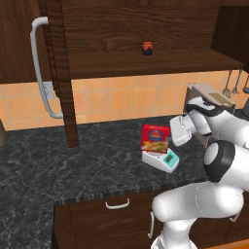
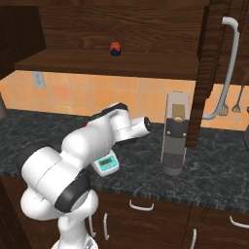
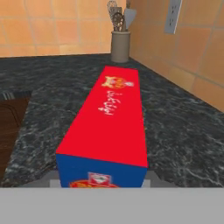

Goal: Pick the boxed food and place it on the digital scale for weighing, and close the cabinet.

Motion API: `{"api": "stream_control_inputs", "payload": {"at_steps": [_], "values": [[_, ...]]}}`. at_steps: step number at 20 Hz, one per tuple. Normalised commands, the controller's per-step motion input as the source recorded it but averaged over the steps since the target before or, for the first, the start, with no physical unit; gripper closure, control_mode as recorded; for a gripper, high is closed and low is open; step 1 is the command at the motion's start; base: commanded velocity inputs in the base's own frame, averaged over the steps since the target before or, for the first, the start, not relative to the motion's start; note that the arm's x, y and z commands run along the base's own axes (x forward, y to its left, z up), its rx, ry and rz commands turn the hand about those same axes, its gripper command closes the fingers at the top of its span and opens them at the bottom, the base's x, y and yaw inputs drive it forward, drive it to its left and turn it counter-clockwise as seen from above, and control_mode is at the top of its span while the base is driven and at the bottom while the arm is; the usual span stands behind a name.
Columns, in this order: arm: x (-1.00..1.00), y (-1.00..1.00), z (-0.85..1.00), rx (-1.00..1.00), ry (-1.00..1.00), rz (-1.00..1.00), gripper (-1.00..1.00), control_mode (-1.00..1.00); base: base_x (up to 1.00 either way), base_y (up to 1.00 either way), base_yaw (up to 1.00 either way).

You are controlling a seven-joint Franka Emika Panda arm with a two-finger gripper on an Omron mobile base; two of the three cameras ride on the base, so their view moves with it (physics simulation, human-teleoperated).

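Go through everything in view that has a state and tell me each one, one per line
Red and blue cardboard food box: upright on the scale, held.
Small white-grey digital scale with teal display: on the dark counter, box on it.
Dark brown wooden wall cabinet door: open.
Small dark red jar: upright on the cabinet shelf.
Pincer: shut on the box.

The arm (image 1: 214,194) is made of glossy white, rounded shells, thick and tube-like, with bulging elbows. Dark, near-black bands ring the joints between the segments (image 2: 73,189), one at the shoulder and one near the wrist. The last segment ends in a short white cylinder (image 2: 138,126) with a dark face.
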Motion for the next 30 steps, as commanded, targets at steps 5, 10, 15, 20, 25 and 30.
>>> {"api": "stream_control_inputs", "payload": {"at_steps": [5, 10, 15, 20, 25, 30], "values": [[-0.04, 0.00, -0.04, 0.00, 0.00, 0.00, -1.00, -1.00, 0.00, 0.00, 0.00], [-0.18, 0.00, 0.00, 0.00, 0.00, 0.00, -1.00, -1.00, 0.00, 0.00, 0.00], [-0.02, -0.16, 0.00, 0.00, 0.00, 0.00, -1.00, -1.00, 0.00, 0.00, 0.00], [-0.37, -0.34, 0.00, 0.00, -0.07, -0.01, -1.00, -1.00, 0.00, 0.00, 0.00], [-0.76, -0.29, 0.05, 0.01, -0.25, -0.02, -1.00, -1.00, 0.00, 0.00, 0.00], [-0.82, -0.37, 0.34, 0.10, -0.37, -0.01, -1.00, -1.00, 0.00, 0.00, 0.00]]}}
